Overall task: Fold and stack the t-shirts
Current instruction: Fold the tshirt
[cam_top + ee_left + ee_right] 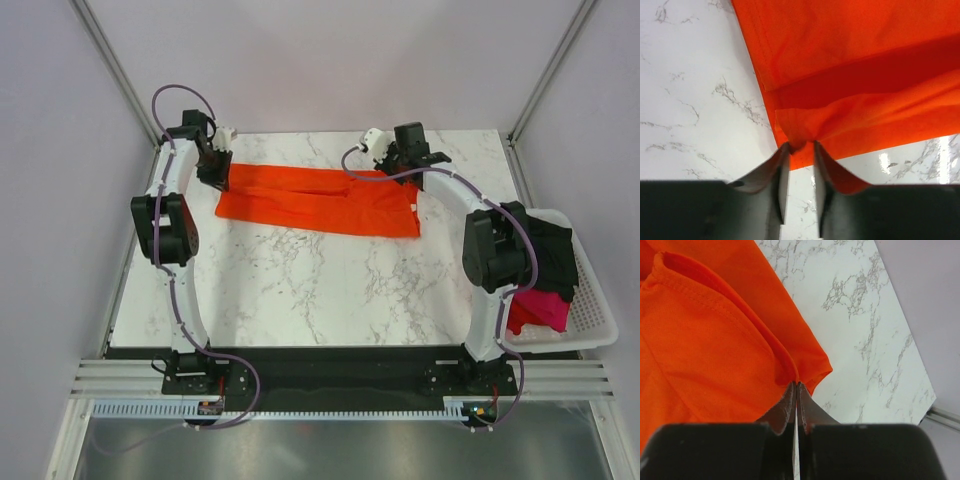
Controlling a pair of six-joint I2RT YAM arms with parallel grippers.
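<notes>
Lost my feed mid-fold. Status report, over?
Left gripper parted, hem between its tips. Right gripper shut on orange t-shirt, folded into a strip. Nothing lies on it; basket off right.

left arm (172, 215): reaches to the far-left, elbow raised, wrist pitched down | left gripper (801, 146): jaws narrowly parted, tips at a bunched fold of the orange t-shirt (850, 50) | right arm (495, 250): reaches to the far-right, elbow raised, wrist pitched down | right gripper (797, 385): jaws closed tight, pinching the orange t-shirt's edge
</notes>
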